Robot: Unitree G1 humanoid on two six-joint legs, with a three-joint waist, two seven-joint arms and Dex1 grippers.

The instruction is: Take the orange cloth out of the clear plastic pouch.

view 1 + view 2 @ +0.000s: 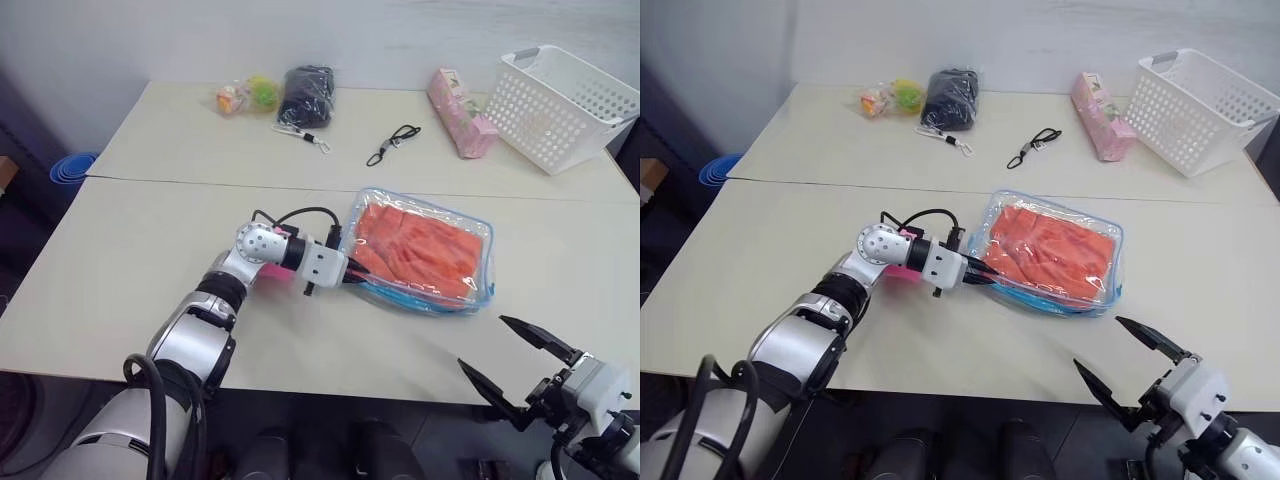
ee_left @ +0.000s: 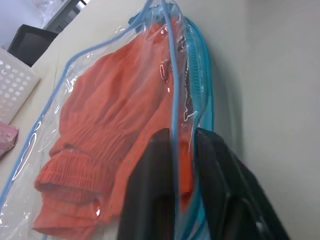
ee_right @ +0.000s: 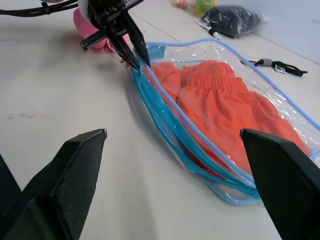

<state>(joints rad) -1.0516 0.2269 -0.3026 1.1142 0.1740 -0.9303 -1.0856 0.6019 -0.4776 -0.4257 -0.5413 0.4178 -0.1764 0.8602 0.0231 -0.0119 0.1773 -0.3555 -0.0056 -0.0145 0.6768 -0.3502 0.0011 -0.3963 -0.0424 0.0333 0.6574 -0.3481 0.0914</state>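
We see the clear plastic pouch point(image 1: 425, 250) as glossy film catching highlights, with light blue edging. Inside it the orange cloth point(image 1: 415, 250) looks soft, matt and wrinkled, gathered in ribbed bands. The tabletop point(image 1: 140, 260) is smooth, matt beige. The basket point(image 1: 560, 105) is white perforated plastic.

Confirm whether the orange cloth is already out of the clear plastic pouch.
No, the orange cloth lies inside the clear plastic pouch, with the left claw shut on its blue edge.
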